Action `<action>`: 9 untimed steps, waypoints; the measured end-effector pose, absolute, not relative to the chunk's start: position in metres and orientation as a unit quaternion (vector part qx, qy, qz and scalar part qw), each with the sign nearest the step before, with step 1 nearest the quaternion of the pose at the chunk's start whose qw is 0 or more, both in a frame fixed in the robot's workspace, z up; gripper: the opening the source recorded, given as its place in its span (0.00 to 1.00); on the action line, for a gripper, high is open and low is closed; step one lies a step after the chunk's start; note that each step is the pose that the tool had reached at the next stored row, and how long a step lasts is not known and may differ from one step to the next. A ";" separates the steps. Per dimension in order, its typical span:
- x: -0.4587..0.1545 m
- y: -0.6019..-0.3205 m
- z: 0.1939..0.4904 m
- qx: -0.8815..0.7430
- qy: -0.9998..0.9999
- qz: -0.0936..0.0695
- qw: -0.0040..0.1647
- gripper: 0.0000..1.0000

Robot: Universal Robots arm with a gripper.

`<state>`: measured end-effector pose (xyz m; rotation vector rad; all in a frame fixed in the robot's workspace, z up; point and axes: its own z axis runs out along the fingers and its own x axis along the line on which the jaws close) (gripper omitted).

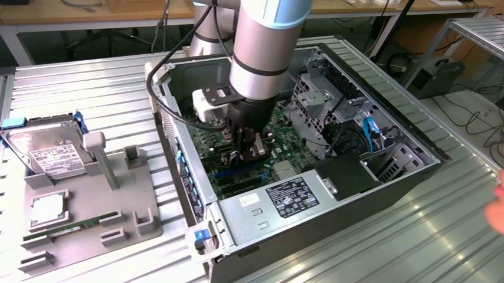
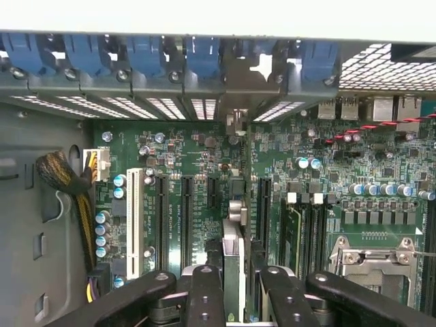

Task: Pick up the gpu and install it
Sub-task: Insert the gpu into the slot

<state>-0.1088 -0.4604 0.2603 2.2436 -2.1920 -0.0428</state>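
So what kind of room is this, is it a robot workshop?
Probably a robotics lab or workshop. A robot arm reaches into an open computer case on a ribbed metal table, a hard drive waits in a grey parts holder, and cables trail under benches behind.

Robotics lab or electronics workshop. Open computer case [image 1: 315,153] lies on a ribbed metal desk [image 1: 94,94] beneath an industrial robot arm [image 1: 264,47]; grey parts fixture [image 1: 94,206] alongside, wooden benches [image 1: 79,12] and loose cables [image 1: 473,118] around.
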 end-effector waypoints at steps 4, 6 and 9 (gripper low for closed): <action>-0.109 -0.460 0.260 0.713 -0.701 -0.013 0.003 0.26; -0.109 -0.460 0.260 0.710 -0.704 -0.013 0.003 0.26; -0.109 -0.460 0.260 0.710 -0.704 -0.013 0.003 0.26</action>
